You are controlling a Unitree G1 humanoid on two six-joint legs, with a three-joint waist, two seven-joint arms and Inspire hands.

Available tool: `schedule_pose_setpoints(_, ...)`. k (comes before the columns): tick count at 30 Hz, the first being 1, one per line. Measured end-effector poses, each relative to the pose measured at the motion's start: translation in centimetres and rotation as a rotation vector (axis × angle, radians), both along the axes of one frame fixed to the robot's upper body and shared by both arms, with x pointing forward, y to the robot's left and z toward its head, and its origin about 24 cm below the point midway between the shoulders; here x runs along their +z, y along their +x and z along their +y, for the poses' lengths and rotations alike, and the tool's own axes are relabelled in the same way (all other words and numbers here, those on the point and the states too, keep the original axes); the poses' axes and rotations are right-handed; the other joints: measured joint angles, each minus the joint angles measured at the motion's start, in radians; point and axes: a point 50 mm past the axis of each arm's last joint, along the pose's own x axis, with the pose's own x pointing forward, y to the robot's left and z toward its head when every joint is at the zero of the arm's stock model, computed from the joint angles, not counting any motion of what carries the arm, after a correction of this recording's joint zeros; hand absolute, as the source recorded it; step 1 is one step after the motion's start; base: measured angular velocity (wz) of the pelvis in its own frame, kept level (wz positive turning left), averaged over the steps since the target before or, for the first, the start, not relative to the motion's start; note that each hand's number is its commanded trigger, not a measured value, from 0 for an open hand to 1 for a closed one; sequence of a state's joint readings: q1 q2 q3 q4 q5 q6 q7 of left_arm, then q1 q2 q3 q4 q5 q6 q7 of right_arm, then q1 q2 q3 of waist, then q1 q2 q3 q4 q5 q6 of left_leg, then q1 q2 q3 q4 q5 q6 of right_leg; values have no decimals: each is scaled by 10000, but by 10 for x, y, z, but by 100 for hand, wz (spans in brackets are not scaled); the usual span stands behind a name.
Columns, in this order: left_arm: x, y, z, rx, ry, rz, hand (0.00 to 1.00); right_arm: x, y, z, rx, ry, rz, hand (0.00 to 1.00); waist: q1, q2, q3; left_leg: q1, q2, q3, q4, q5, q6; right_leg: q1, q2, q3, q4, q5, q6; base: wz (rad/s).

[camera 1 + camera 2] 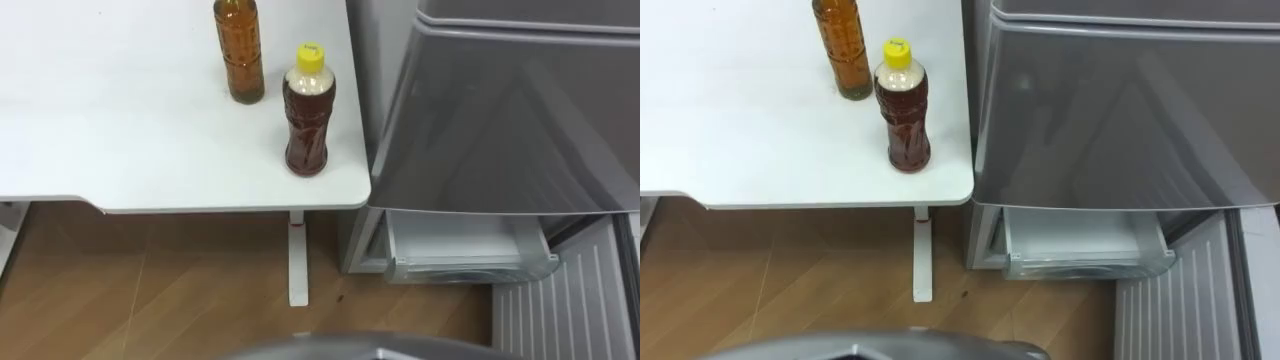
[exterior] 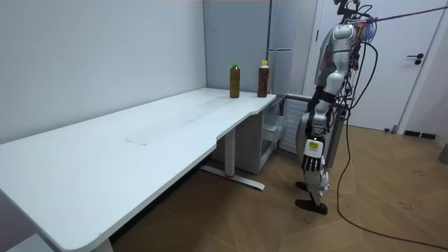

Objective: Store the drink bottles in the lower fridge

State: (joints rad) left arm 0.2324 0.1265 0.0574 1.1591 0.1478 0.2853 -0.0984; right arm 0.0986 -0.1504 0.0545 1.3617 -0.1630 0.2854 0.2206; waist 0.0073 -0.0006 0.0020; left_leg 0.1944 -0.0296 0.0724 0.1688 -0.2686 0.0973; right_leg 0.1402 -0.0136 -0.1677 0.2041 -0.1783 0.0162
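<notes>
Drinks: two bottles are standing upright on the desk (image 1: pixel 120 120), both by its corner next to the fridge (image 1: pixel 510 110); nothing is gripping either one.
Yellow-capped bottle (image 1: pixel 306 115): one, holding a dark reddish-brown drink, is standing nearest the desk's right front corner, close to the right edge and a little back from the front edge.
Green-capped bottle (image 1: pixel 240 50): one, holding an amber drink, is standing just behind and to the left of the first, further from the front edge; a narrow gap is showing between the two.
Labels: the pale part of the yellow-capped bottle below its cap is its clear, unfilled shoulder; any writing on either bottle is too small to read.
Fridge: one, grey, is standing just beside the desk's right edge; its upper door is sitting closed.
Lower door (image 1: pixel 560 310): is hanging swung open, its ribbed inner face showing.
Drawer (image 1: pixel 465 250): one white drawer is showing in the open lower compartment, with no bottle visible in it.
Robot: is standing on the wooden floor (image 1: pixel 150 290) in front of the fridge, near the desk's corner.
Left hand (image 2: pixel 309 127): is hanging low at the robot's side in the room view, well apart from both bottles.
Fingers: they are lying straight, not curling.
</notes>
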Motion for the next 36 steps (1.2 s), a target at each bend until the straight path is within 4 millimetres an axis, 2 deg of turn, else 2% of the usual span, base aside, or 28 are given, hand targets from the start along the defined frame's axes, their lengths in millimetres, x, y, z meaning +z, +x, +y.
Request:
schedule_pose_setpoints(11,0,0,1,282,117,-69,0,0,2,-3,315,-276,-71,0,50,41,-8,-88,-2,-66,32,-4,-10,-49,-10,-66,5,-31,-29,0)
schedule_pose_setpoints(19,1,-9,4,1786,691,-166,0,0,0,-3,328,-235,17,0,39,33,-5,-70,-15,-230,31,-3,-12,24,-35,-283,0,-51,-26,6)
schedule_pose_setpoints(22,2,-13,4,2832,1073,-252,0,0,0,-3,320,-232,21,0,52,14,-7,-86,-28,-309,25,-1,-16,37,-61,-367,11,-94,-21,8)
schedule_pose_setpoints(25,2,-16,6,4510,1429,-414,0,1,-1,-4,184,-340,4,0,234,5,0,-11,-26,-343,31,10,-30,137,-104,-358,-24,-111,-21,5)
schedule_pose_setpoints(27,3,-18,10,6280,1816,-682,0,1,-2,-7,-213,-473,-96,0,335,-11,4,71,-50,-494,1,9,-29,253,-60,-400,-23,-150,10,15)
schedule_pose_setpoints(31,5,-19,16,8569,2571,-1042,0,2,0,-12,-329,-736,-311,0,567,-27,6,77,-56,-541,-1,9,-32,271,-66,-399,-21,-172,8,4)
schedule_pose_setpoints(33,8,-12,26,10009,3231,-1489,0,3,1,-15,-661,-933,-487,0,637,-29,6,86,-53,-561,12,14,-49,285,-68,-444,-21,-179,2,4)
schedule_pose_setpoints(36,15,3,42,10378,4401,-2371,0,4,5,-21,-597,-1133,-782,0,856,-31,7,52,-53,-565,14,27,-70,204,-150,-584,-13,-185,-5,0)
